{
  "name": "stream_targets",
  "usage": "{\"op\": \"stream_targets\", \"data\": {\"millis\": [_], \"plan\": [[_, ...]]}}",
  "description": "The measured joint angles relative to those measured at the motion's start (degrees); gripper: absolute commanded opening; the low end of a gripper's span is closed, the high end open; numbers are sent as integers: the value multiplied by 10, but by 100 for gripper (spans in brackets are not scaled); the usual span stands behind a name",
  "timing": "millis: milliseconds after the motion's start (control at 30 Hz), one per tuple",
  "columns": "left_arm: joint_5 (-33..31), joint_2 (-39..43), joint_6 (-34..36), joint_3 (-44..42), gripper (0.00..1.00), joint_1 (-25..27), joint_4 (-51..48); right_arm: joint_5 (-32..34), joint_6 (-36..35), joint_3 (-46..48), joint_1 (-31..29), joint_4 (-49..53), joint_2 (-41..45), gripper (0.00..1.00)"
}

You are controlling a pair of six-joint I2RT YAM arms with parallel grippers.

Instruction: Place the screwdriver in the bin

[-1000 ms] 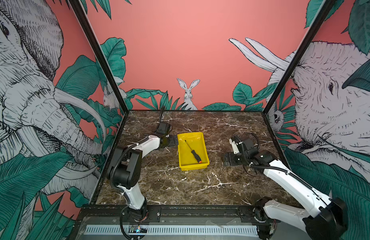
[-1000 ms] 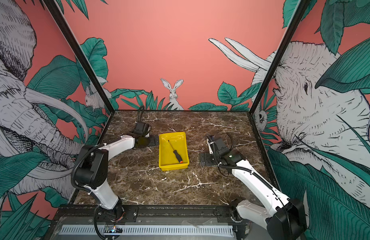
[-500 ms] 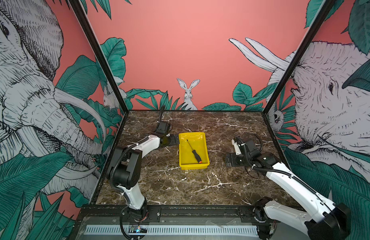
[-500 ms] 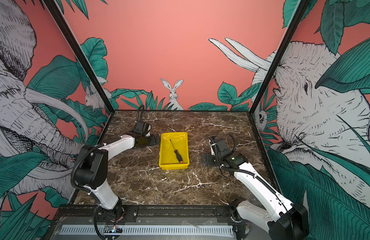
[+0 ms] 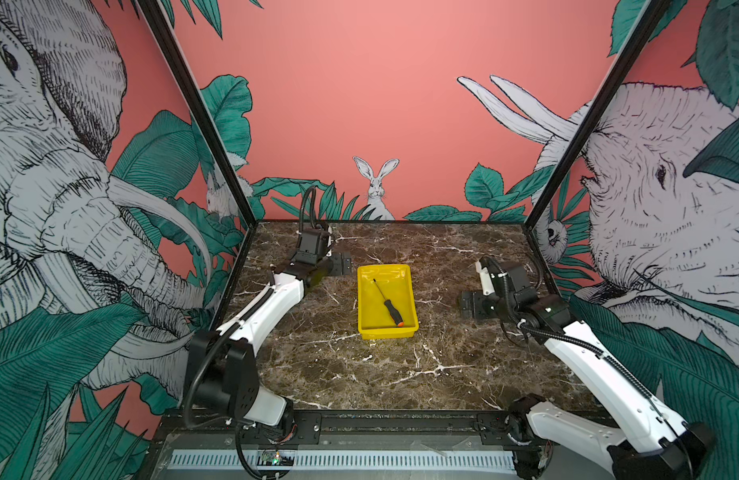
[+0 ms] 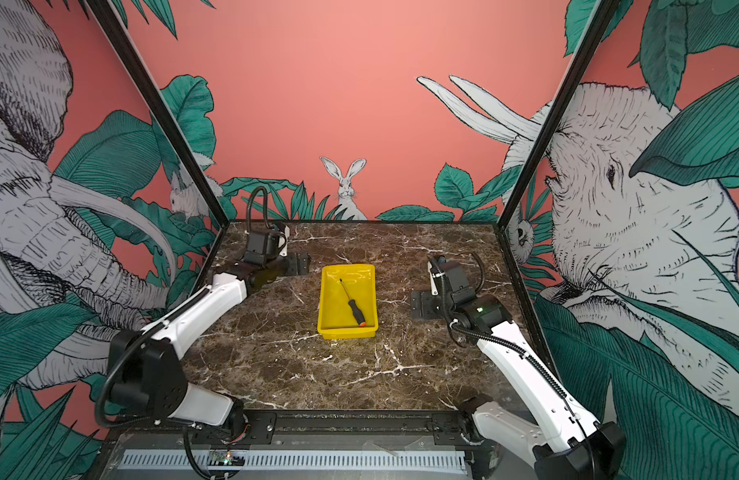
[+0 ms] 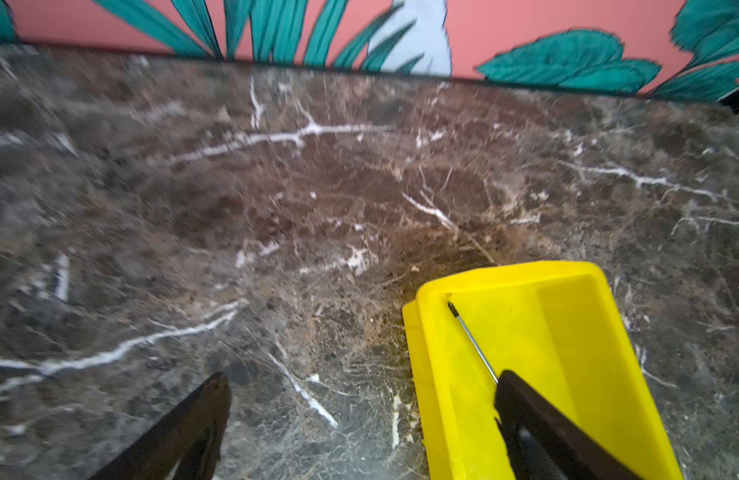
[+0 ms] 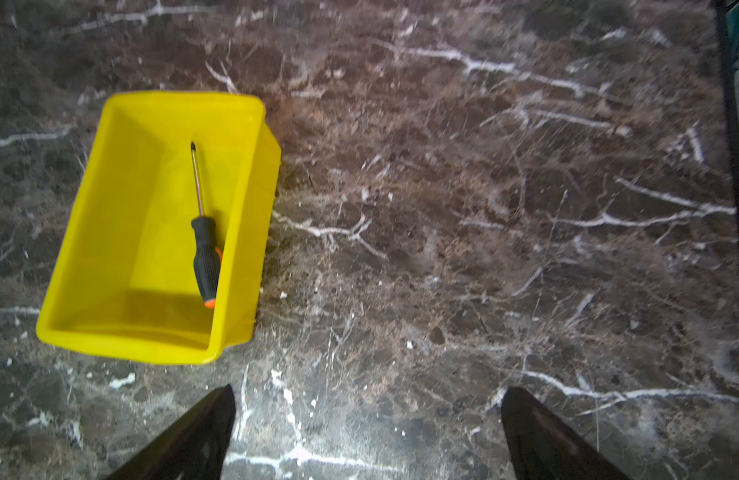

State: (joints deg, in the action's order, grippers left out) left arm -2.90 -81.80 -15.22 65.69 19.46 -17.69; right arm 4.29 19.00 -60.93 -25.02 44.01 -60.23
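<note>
While the right arm is easing away: right gripper (image 5: 472,305) is sitting a little farther to the right of the bin (image 5: 387,332) than a second ago. It is hanging low over the worktop (image 5: 359,374) and carrying nothing.
Right jaws: standing wide apart, with only bare worktop showing between them in the right wrist view.
Left side: left gripper (image 7: 363,374) is drawing back a little to the left, just beside the bin's far left corner. Its jaws are standing apart and clamping nothing. In the left wrist view one tip is overlapping the bin's inside.
Tool: screwdriver (image 8: 205,257) is lying loose on the floor of the bin, slanting. Its tip is pointing toward the far end and its orange-capped handle is resting by the near right corner. It is not shifting over the last second.
Container: bin is sitting flat in the middle of the worktop, between the two grippers, and is not moving.
Meaning for the task: the placing is looking done, since the screwdriver is lying wholly inside and nothing is gripping it. The right arm seems to be clearing off.
Count: one screwdriver, one bin, two grippers.
</note>
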Motion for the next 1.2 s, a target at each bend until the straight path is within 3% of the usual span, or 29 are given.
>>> {"op": "stream_targets", "data": {"millis": [133, 267, 400, 567, 733, 900, 1000, 1200], "plan": [[-56, 73, 40, -17, 100, 0, 26, 0, -35, -43, 33, -13, -33, 99], [-118, 149, 73, -126, 100, 0, 132, 26, -63, -46, 45, -46, -42, 99], [-126, 159, 130, -247, 100, 0, 259, 31, -103, -46, 57, -68, -38, 99], [-106, 139, 167, -280, 100, -22, 290, 50, -146, -7, 63, -120, -17, 99], [-66, 145, 172, -285, 100, -80, 329, 101, -177, 138, 63, -254, 57, 99], [-89, 154, 200, -351, 100, -108, 401, 134, -223, 295, 63, -413, 107, 99], [-103, 152, 215, -394, 100, -118, 428, 160, -247, 329, 69, -495, 75, 99], [-127, 130, 219, -460, 100, -125, 502, 181, -276, 365, 96, -691, -85, 99]]}}
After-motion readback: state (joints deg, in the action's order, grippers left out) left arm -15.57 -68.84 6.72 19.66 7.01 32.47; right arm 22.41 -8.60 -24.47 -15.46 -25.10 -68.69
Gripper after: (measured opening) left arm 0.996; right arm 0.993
